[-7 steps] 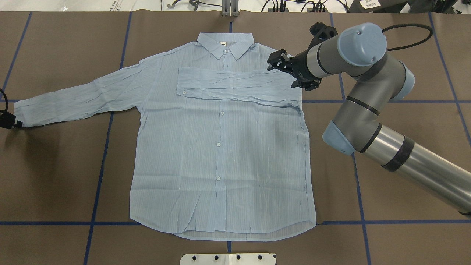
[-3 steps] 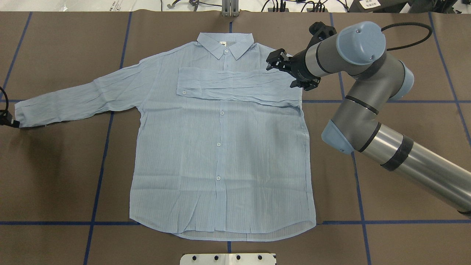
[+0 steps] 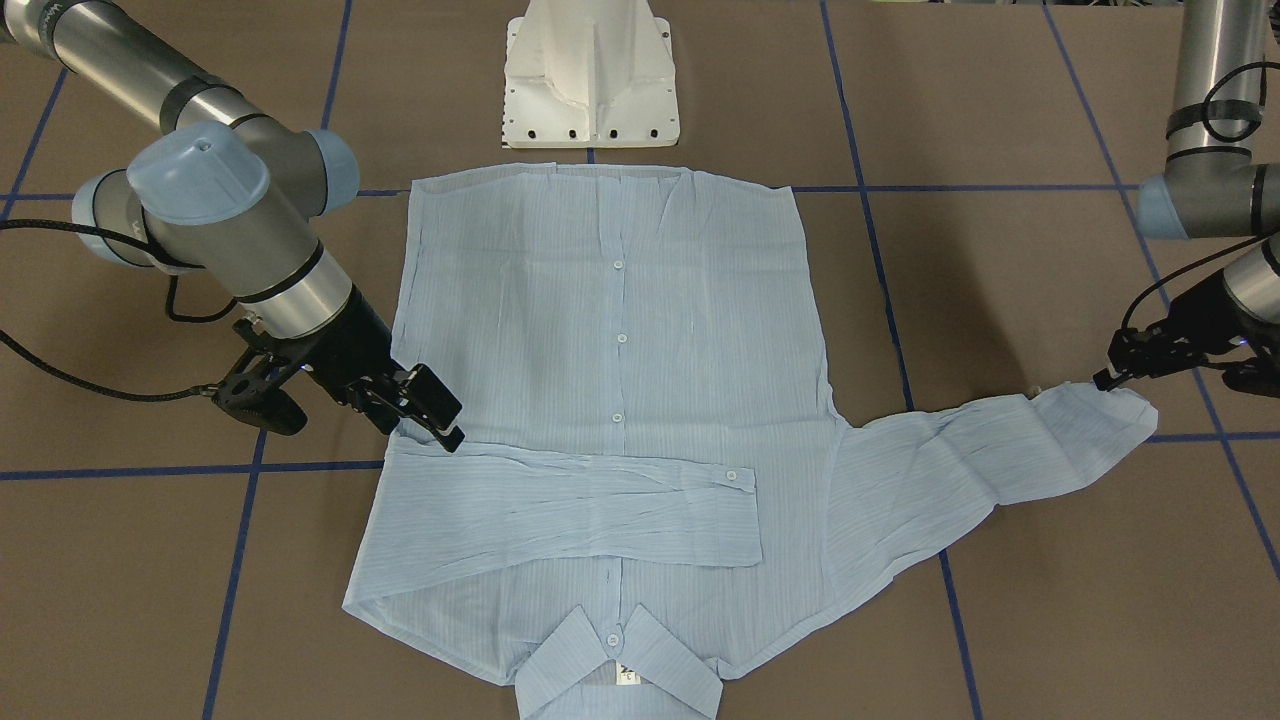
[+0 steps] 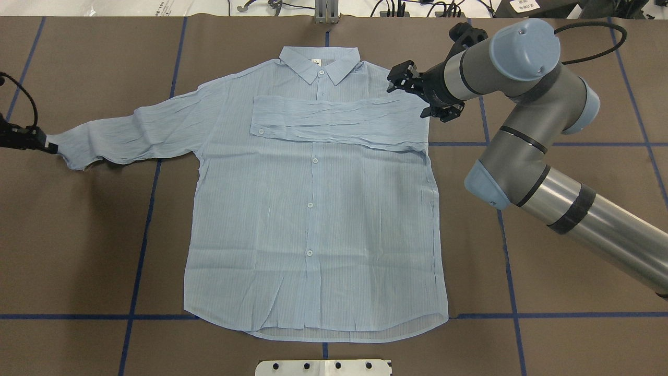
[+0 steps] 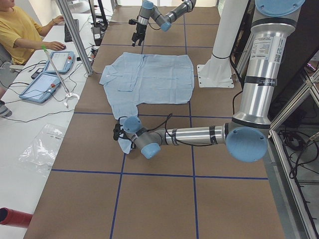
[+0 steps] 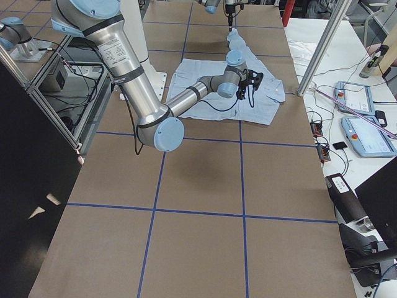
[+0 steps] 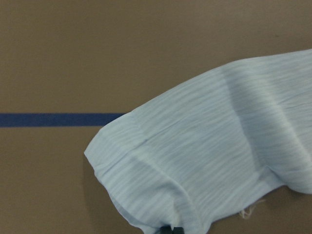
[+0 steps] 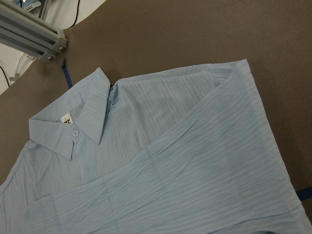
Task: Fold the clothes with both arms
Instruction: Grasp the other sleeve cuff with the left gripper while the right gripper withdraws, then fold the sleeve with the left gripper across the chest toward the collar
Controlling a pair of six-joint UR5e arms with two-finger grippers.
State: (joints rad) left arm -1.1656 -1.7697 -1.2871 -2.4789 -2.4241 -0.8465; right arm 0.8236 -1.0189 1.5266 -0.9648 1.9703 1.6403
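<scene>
The light blue shirt [image 4: 313,209] lies flat, buttons up, collar [image 4: 319,62] at the far edge. One sleeve [image 4: 334,120] lies folded across the chest. My right gripper [image 4: 404,83] hovers open and empty over that sleeve's shoulder fold; it also shows in the front view [image 3: 432,408]. My left gripper [image 4: 47,145] is shut on the cuff of the other sleeve [image 4: 130,136] and holds it just above the table. In the left wrist view the cuff [image 7: 170,165] hangs in front of the camera. The right wrist view shows the collar [image 8: 73,126] and neck label.
The white pedestal base [image 3: 592,80] stands at the shirt's hem side. Blue tape lines [image 4: 141,250] cross the brown table cover. An aluminium post [image 4: 326,13] stands at the far edge. An operator [image 5: 20,35] sits with tablets beyond the table.
My left gripper has raised the cuff and carried it toward the shirt body, so the sleeve now bunches. My right gripper has barely moved and is still over the folded sleeve.
</scene>
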